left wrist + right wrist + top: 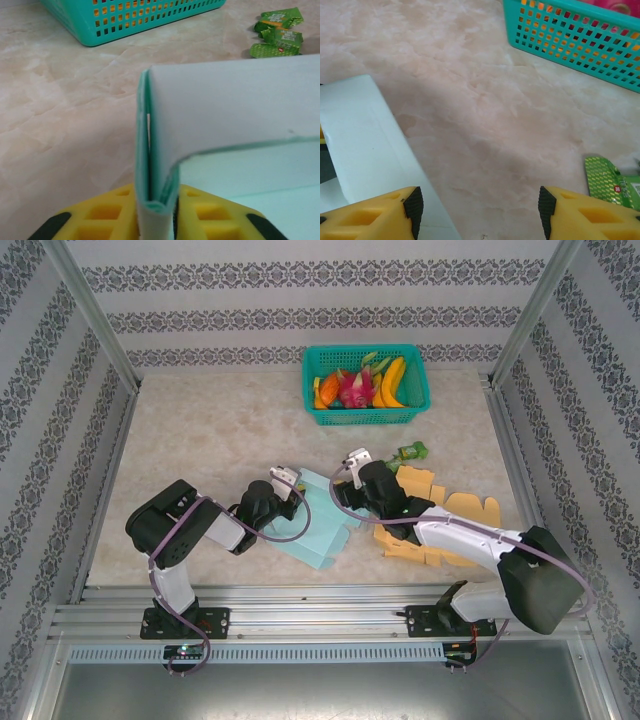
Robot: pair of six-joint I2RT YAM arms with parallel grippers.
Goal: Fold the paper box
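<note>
The paper box (322, 525) is a pale teal sheet, partly folded, lying on the table between my two arms. My left gripper (290, 480) is at its left edge. In the left wrist view, the doubled-over edge of the box (235, 100) stands upright between the yellow fingers, and my left gripper (156, 210) is easing open around that fold. My right gripper (352, 462) hangs open just beyond the box's far right corner. Its jaws (480, 200) stand wide with only bare table between them. The white face of the box (365, 135) lies by its left finger.
A teal basket (365, 418) of fruit stands at the back centre. Green packets (412, 451) (610, 182) lie just right of my right gripper. Flat orange-yellow card pieces (465, 508) lie under my right arm. Metal posts and rails frame the table.
</note>
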